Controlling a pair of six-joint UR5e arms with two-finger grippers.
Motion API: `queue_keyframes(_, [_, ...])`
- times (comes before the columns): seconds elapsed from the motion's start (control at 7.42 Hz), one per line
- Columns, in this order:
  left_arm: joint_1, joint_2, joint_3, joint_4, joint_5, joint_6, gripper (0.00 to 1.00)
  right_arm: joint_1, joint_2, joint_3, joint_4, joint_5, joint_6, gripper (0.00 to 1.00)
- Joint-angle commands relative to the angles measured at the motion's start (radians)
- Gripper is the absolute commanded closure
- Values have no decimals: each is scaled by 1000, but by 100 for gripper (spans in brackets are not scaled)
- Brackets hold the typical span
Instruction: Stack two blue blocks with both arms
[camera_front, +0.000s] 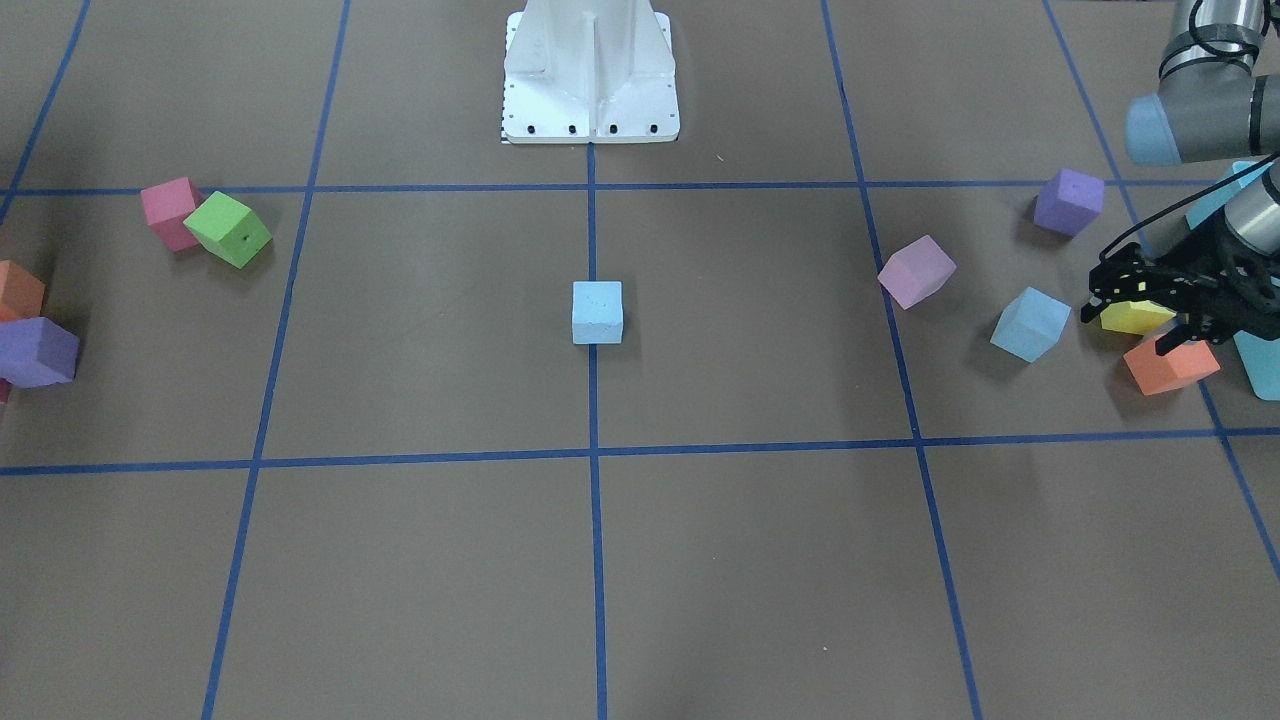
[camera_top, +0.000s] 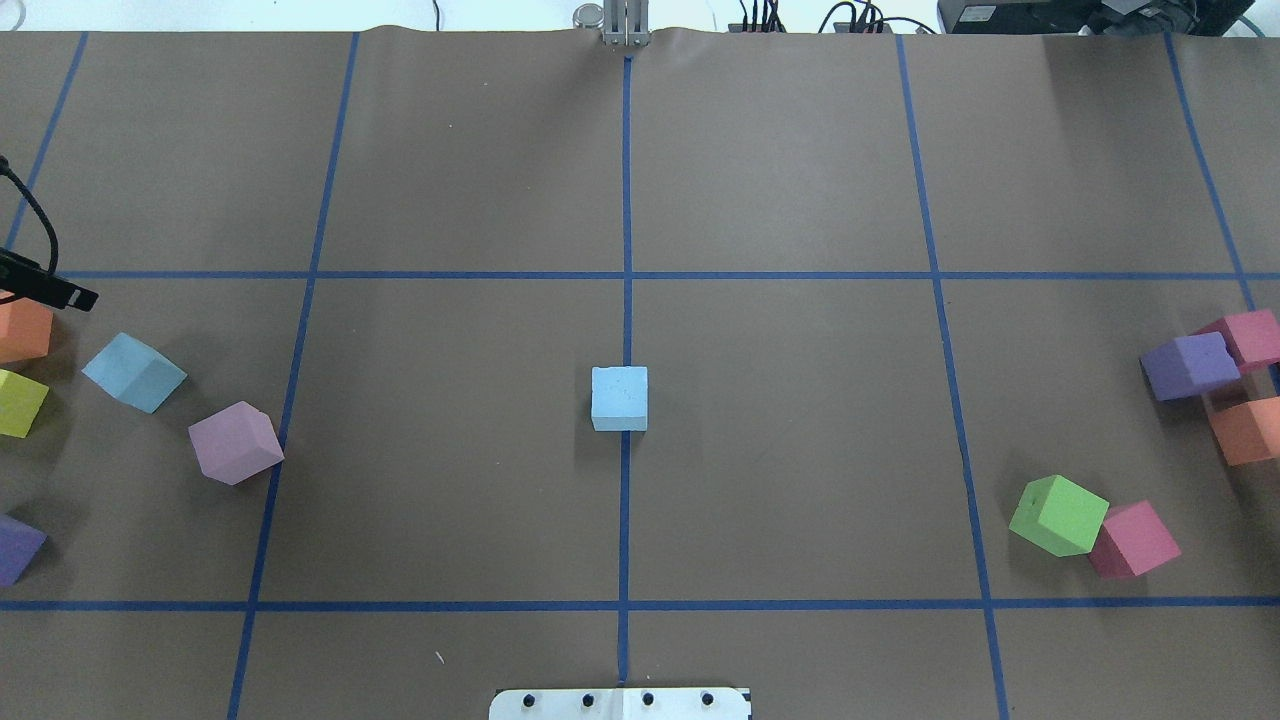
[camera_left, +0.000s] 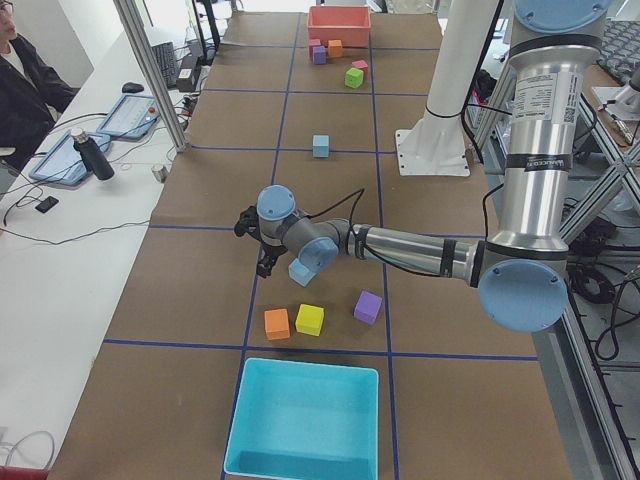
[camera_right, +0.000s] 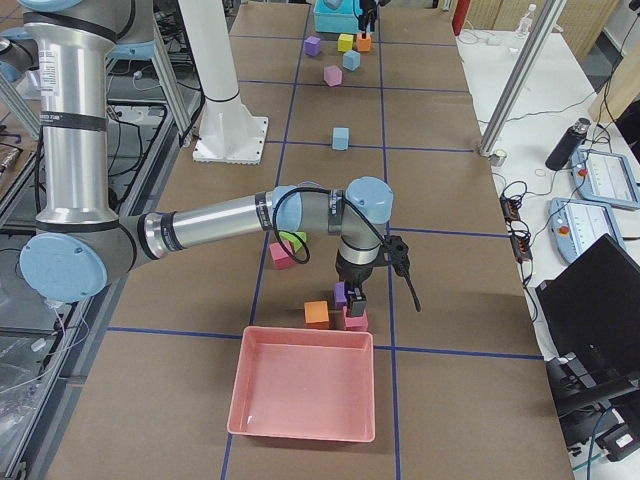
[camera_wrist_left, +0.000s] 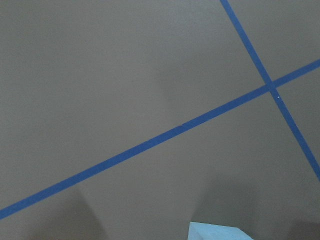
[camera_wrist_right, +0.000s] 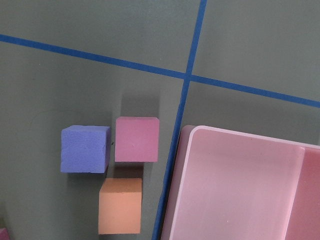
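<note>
One pale blue block (camera_front: 597, 312) sits on the table's centre line; it also shows in the overhead view (camera_top: 619, 398). The second blue block (camera_front: 1030, 323) lies tilted on the robot's left side, and in the overhead view (camera_top: 133, 372). My left gripper (camera_front: 1140, 318) hovers open and empty just beyond this block, near a yellow cube (camera_front: 1135, 318) and an orange cube (camera_front: 1170, 365). A corner of the blue block (camera_wrist_left: 215, 232) shows at the bottom of the left wrist view. My right gripper (camera_right: 352, 300) shows only in the exterior right view, above a cluster of cubes; it is open and empty.
A mauve cube (camera_front: 916, 271) and a purple cube (camera_front: 1068, 201) lie near the second blue block. A turquoise bin (camera_left: 300, 430) stands at the left end, a pink bin (camera_right: 300, 395) at the right end. Green (camera_top: 1058, 515), pink, purple and orange cubes lie on the right.
</note>
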Motion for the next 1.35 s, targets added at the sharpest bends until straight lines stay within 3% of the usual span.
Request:
queue_keyframes(0.0, [75,24,0,-49,56,-13,1,0,-3,2,0,0,0,0])
queue_keyframes(0.27, [107,65,-1,-143,56,-78,1,0,-8,1,0,0,-4,0])
queue_keyframes(0.4, [150,67,0,-161,102,-117,1,0,-9,2,0,0,-4,0])
queue_keyframes(1.08, [237,70,31,-163,202,-148,2,0,-15,2,0,0,-1,0])
queue_keyframes(1.21, [239,68,34,-163,200,-148,11,0,-15,4,0,0,-1,0])
